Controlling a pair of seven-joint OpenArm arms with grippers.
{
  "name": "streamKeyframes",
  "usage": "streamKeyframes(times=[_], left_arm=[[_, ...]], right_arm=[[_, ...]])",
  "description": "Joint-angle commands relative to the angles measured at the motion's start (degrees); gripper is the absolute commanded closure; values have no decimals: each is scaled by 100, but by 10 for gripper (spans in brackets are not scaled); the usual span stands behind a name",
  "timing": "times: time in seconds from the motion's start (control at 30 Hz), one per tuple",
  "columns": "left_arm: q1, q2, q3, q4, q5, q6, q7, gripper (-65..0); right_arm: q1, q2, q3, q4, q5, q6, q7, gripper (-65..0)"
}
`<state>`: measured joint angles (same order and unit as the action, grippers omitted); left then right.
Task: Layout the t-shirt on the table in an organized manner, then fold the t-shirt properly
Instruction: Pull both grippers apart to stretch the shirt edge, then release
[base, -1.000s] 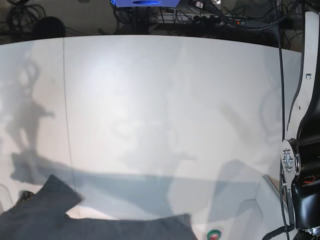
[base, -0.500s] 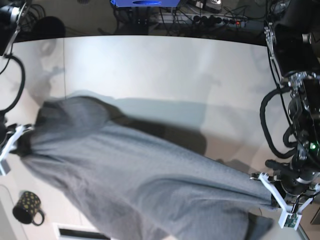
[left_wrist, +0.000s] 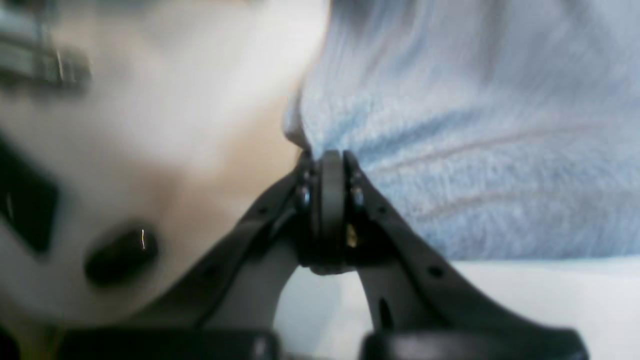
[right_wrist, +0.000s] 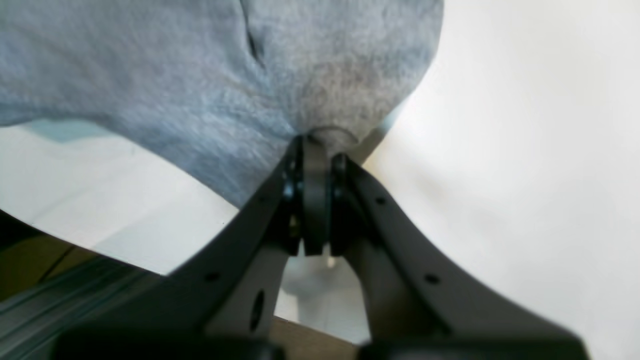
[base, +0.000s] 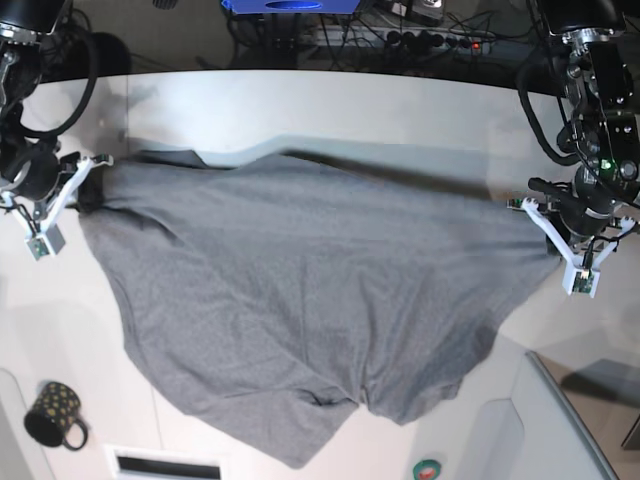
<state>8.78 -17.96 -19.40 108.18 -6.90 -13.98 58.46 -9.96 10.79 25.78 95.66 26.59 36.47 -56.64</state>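
Observation:
The heather-grey t-shirt (base: 300, 290) is stretched wide above the white table (base: 330, 105), its lower part sagging toward the near edge. My left gripper (base: 545, 222), at the base view's right, is shut on the cloth's right corner. The left wrist view shows its closed fingertips (left_wrist: 327, 160) pinching the t-shirt (left_wrist: 475, 150). My right gripper (base: 88, 175), at the base view's left, is shut on the opposite corner. In the right wrist view its closed jaws (right_wrist: 315, 145) bite a bunched fold of the t-shirt (right_wrist: 200, 80).
A dark spotted mug (base: 55, 415) stands at the near left corner. A raised white panel (base: 540, 420) with a grey edge sits near right, beside a small red-and-green button (base: 427, 467). Cables and a blue object (base: 290, 7) lie beyond the far edge.
Both grippers have carried the shirt down and away from the near edge, spreading it wide and level across the table; before, it hung slanted from far left to near right.

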Motion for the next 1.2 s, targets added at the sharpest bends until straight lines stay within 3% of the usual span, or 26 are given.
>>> streamKeyframes(times=[0.0,0.13,0.37,1.03,1.1,1.17], left_arm=[[-108,7,-43,79,8,22,-206,0],[147,77,-51,-141,8,22,-215,0],[437,218,-60,-801,8,40,-646,0],[815,393,-69,-1469,-9,48,-698,0],[815,411,-69,-1451,-27,48,-698,0],[815,420,-69,-1451,-44,48,-698,0]], right_arm=[[68,60,20,83,80,-38,113,0],[68,16,29,83,80,-47,-213,0],[-37,-134,-7,65,80,-47,-2,0],[-20,-134,29,-339,71,-47,25,-5],[-29,-134,29,-339,71,-47,95,-42],[-46,-134,29,-339,80,-47,244,-141]])
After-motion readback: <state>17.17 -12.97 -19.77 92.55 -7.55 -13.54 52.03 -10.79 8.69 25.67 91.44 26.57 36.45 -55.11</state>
